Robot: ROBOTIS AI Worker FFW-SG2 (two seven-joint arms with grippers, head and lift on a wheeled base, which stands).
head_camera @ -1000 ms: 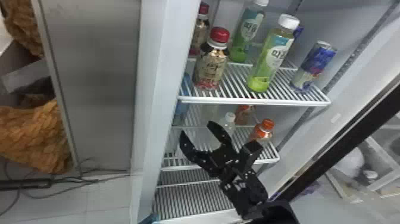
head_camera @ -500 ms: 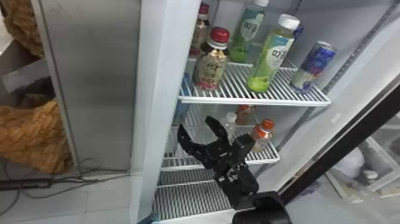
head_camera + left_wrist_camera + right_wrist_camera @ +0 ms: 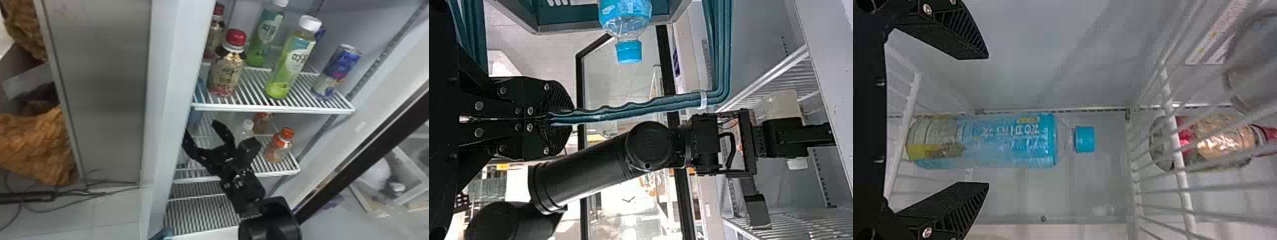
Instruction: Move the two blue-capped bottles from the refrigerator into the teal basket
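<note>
One blue-capped bottle (image 3: 1018,141) is stood on a refrigerator shelf (image 3: 906,117), faced by the spread fingers of the right gripper (image 3: 203,127). The teal basket (image 3: 571,16) is pinched by its handle (image 3: 629,110) in the left gripper (image 3: 568,118), with a second bottle (image 3: 625,14) apparently held inside.

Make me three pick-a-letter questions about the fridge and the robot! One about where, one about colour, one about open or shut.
1. Where is the blue-capped bottle in the right wrist view?
A) In the refrigerator
B) In the teal basket
C) On the floor

2. What colour is the front green bottle's cap?
A) Red
B) Black
C) White

3. The right gripper has its fingers:
A) Shut on a can
B) Open
C) Shut on nothing

1 A: it stands on a white wire shelf.
2 C: the head view shows that cap white.
3 B: a wide gap lies between them.
</note>
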